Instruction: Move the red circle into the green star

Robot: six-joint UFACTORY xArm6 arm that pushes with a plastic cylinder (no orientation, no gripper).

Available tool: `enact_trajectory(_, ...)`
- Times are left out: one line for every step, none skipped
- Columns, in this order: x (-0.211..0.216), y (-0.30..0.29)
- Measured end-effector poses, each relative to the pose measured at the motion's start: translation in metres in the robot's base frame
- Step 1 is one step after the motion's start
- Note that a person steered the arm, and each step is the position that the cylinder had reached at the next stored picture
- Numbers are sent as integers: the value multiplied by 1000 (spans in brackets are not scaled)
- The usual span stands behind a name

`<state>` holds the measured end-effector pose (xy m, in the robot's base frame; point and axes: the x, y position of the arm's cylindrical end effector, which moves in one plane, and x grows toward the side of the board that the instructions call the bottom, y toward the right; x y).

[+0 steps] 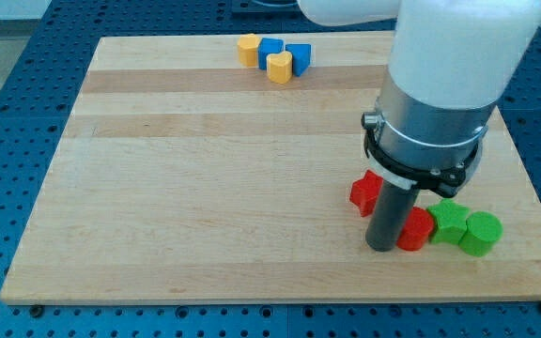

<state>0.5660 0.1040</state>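
The red circle (417, 229) lies near the board's lower right, partly hidden behind my rod. The green star (449, 222) sits just to its right, touching it or nearly so. My tip (380, 248) rests on the board at the red circle's left side, touching it or nearly so. A second red block (365, 192), star-like in shape, lies just above the tip, partly behind the rod. A green round block (482, 234) sits right of the green star.
A cluster at the view's top holds a yellow block (248, 49), a yellow heart (279, 67) and two blue blocks (270, 47) (299, 56). The board's right edge (533, 202) runs close to the green blocks.
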Motion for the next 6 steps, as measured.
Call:
enact_trajectory(0,-27)
enact_trajectory(-5,-51)
enact_trajectory(-28,-53)
enact_trajectory(-51,-50)
enact_trajectory(-61,-33)
enact_trajectory(-61,-9)
